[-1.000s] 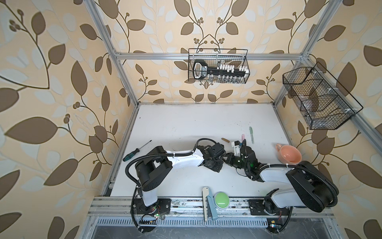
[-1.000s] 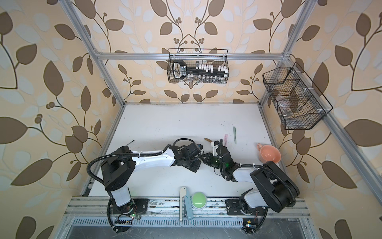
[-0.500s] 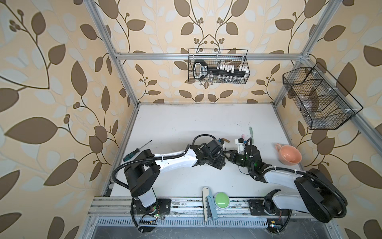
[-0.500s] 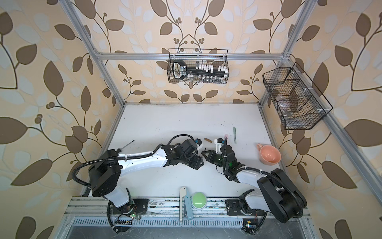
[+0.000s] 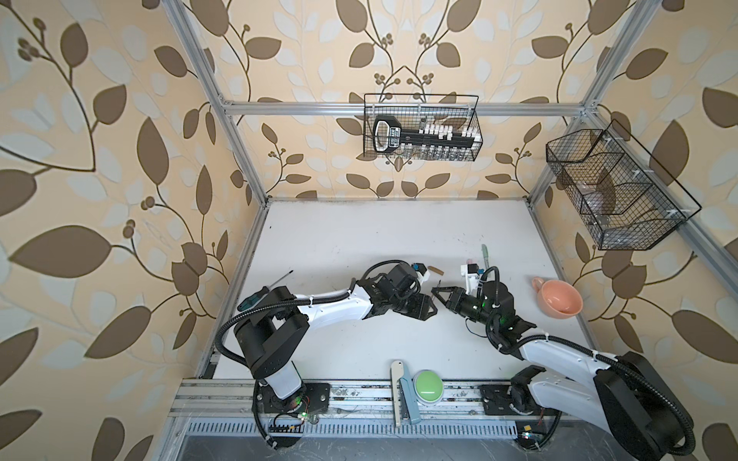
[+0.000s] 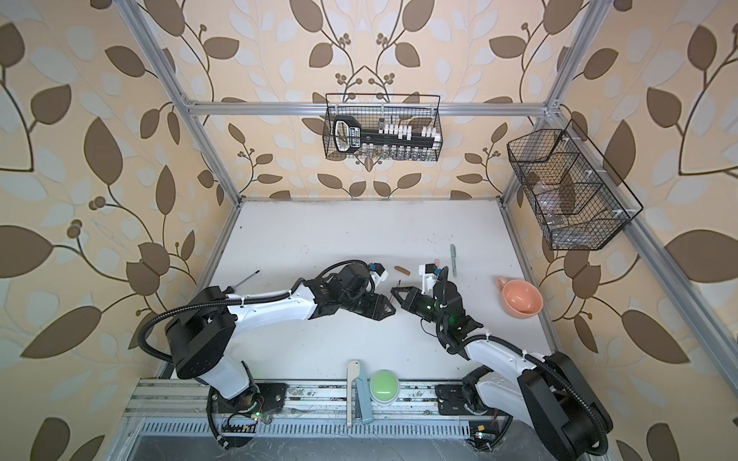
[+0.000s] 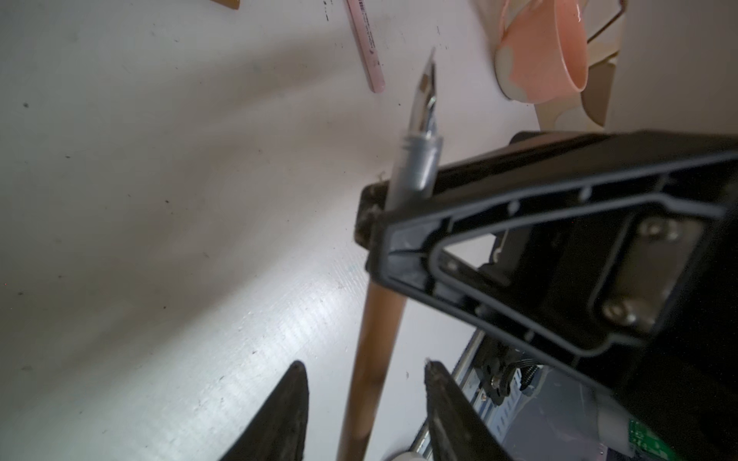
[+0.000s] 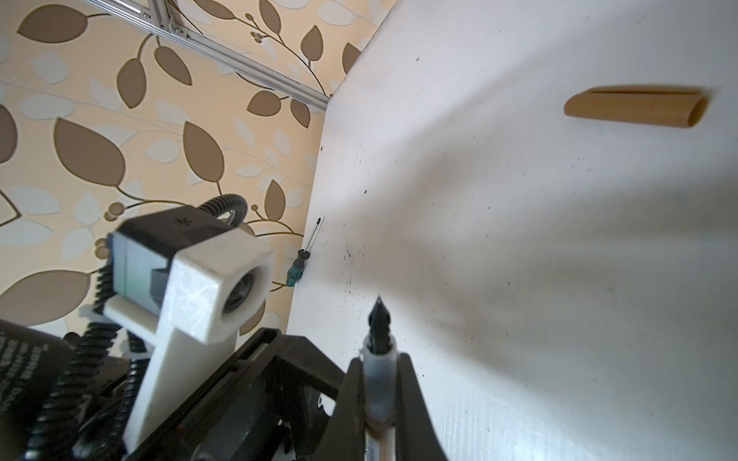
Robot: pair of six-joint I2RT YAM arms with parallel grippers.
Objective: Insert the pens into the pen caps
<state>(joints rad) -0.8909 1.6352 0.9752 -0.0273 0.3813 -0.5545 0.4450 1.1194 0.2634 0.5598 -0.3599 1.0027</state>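
Right gripper (image 8: 377, 361) pinches brown pen (image 7: 373, 339) — rear end cut off; left gripper (image 7: 364, 365) parted astride barrel.

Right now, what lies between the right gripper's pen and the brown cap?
Only bare table separates brown cap from the pen, seen in the right wrist view.

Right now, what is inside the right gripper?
A brown pen. The right gripper is shut on it. Its dark tip pokes out one side and the brown barrel out the other; the part between is covered by the gripper.
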